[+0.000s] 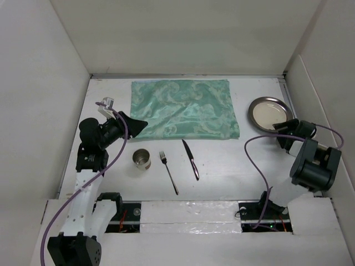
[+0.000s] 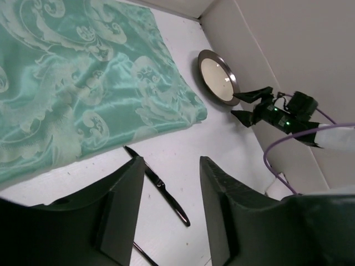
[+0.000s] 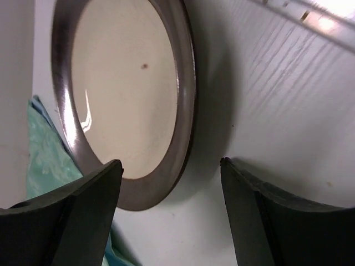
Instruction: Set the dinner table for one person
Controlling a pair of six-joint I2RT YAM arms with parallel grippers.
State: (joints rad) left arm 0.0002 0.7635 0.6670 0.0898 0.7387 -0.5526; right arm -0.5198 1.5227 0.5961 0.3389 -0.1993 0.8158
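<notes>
While the white walls (image 1: 39,111) close the desk (image 1: 222,166) in on its left, back and right, you have the most open room on its near half to the right of the knife (image 1: 191,159), where bare surface runs as far as the right arm (image 1: 313,163). The desk itself is plain, flat, white and rectangular, filling the whole floor between the walls and far larger than anything on it. The mat (image 1: 183,108), green and shiny, lies at the back centre, its far edge near the back wall. The plate (image 1: 270,112) sits near the mat's right edge, close to the right wall. The cup (image 1: 142,159), fork (image 1: 168,172) and knife lie in a row toward the front, left of centre, apart from one another. Your left jaws are released with nothing between them, at the mat's near left corner. Your right jaws are spread wide at the plate's near rim, gripping nothing; whether they touch it, you cannot tell.
</notes>
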